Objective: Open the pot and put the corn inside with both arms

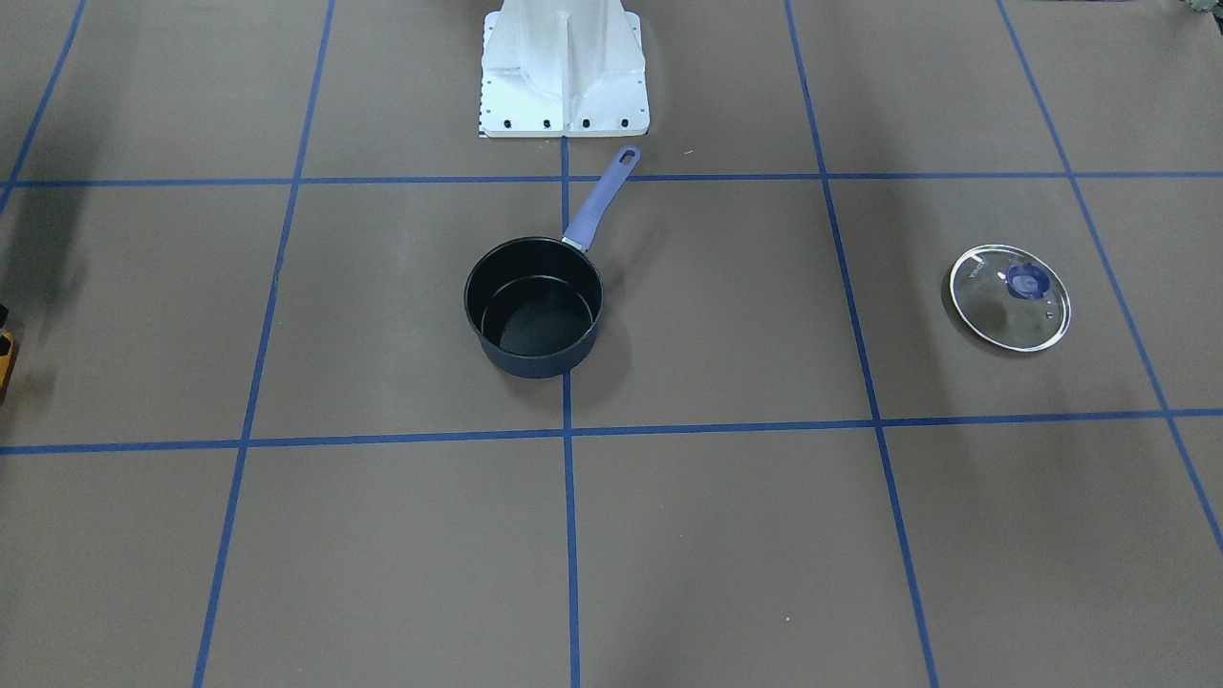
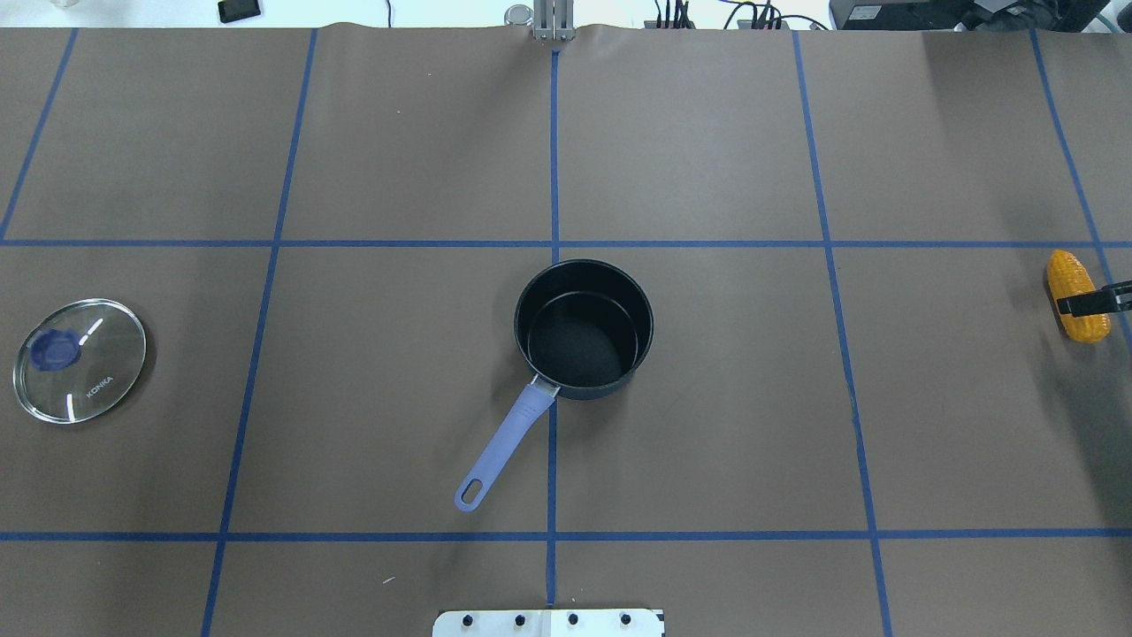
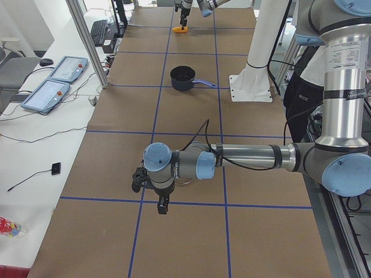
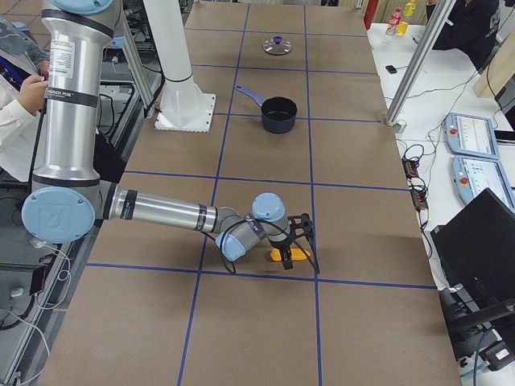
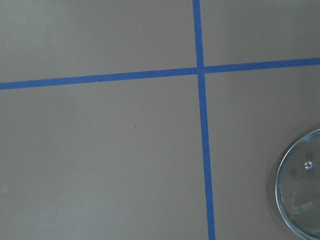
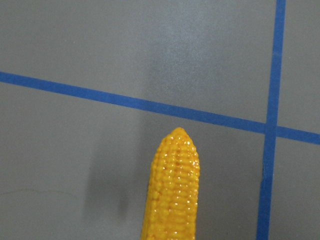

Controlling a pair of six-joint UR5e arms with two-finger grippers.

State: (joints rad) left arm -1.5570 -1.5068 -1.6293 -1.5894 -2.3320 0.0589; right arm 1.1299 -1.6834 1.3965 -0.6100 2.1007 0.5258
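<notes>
2 arms are spread wide, one at each end of the table (image 2: 707, 425). Dead centre sits the pot (image 2: 584, 327), open, dark inside with nothing in it, its purple handle (image 2: 504, 447) angled back toward the white base pedestal (image 1: 564, 76).

Over on the robot's left, the glass lid (image 2: 80, 359) lies flat on the brown surface, blue knob up, well apart from the pot. The left gripper (image 3: 153, 194) hangs in the air just beside it. The left wrist camera catches only the lid's rim at its edge and blue tape lines. Are the jaws apart or together? I cannot tell: only the side view shows them.

At the far right end, the corn (image 2: 1077, 295) lies on the table near a blue tape line, a long way from the pot. The right gripper (image 4: 298, 251) is down over it, and a black finger (image 2: 1094, 303) crosses the cob's middle in the overhead view. The right wrist view has the cob's tip poking out below the camera. Whether those jaws are clamped on the cob or merely straddle it, I cannot tell.
</notes>
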